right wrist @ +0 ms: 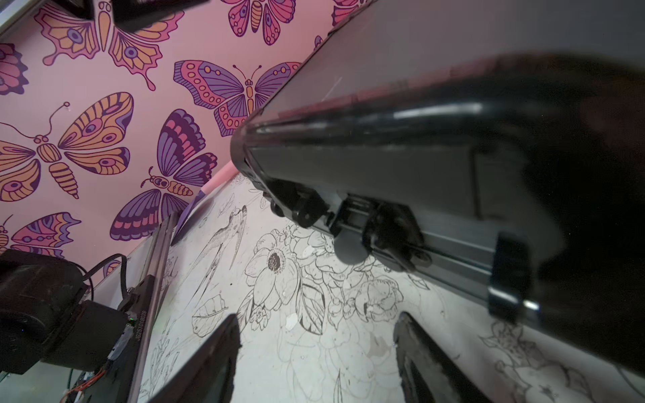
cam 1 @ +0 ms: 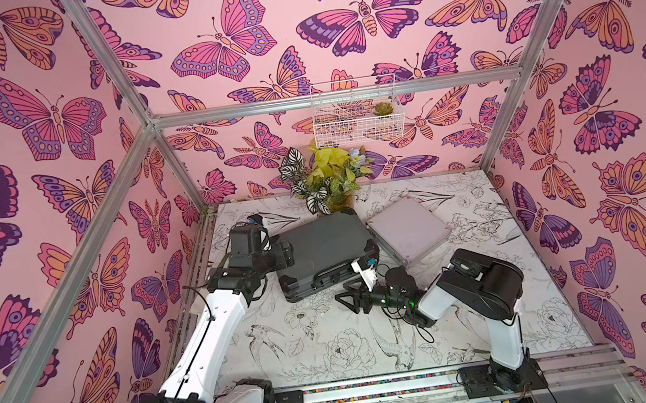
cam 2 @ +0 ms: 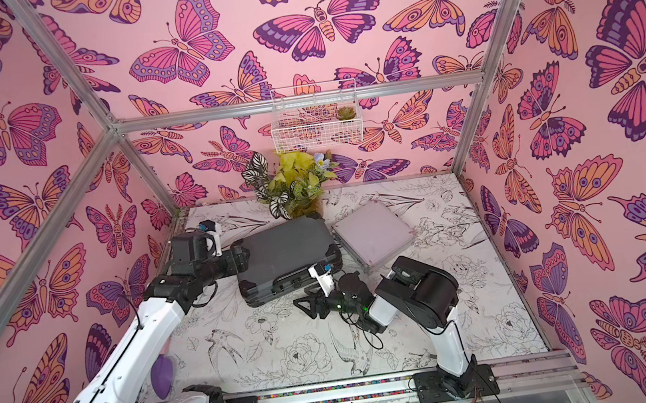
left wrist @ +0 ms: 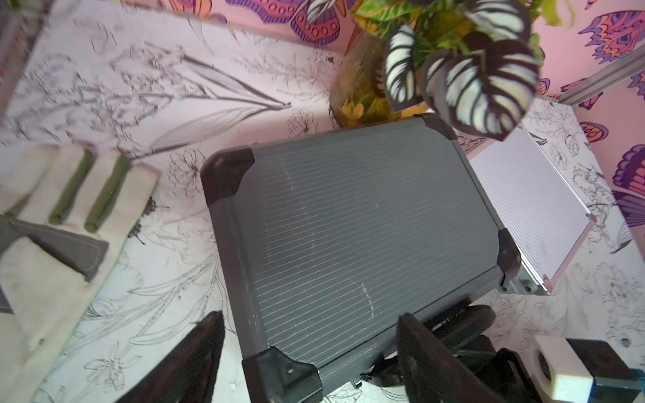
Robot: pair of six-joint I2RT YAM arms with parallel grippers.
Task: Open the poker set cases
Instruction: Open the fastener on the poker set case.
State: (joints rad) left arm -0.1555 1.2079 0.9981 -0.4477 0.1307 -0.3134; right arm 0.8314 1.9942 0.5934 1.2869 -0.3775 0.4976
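Both poker set cases lie shut on the table. The larger dark grey ribbed case [cam 1: 325,248] [cam 2: 286,253] has black corners, and its latches [right wrist: 384,230] face the front. The smaller silvery-pink case [cam 1: 408,229] [left wrist: 530,209] rests against its right side. My left gripper [cam 1: 286,255] [left wrist: 310,315] is at the dark case's left end, jaws apart and straddling a black corner [left wrist: 282,366] without visibly touching it. My right gripper [cam 1: 348,298] [right wrist: 317,319] hovers low over bare table just in front of the dark case's latch side, open and empty.
A potted plant [cam 1: 323,181] stands right behind the dark case, its leaves overhanging the far corner. A beige cloth with green strips [left wrist: 69,195] lies left of the case. A wire basket [cam 1: 356,110] hangs on the back wall. Enclosure walls stand close on both sides.
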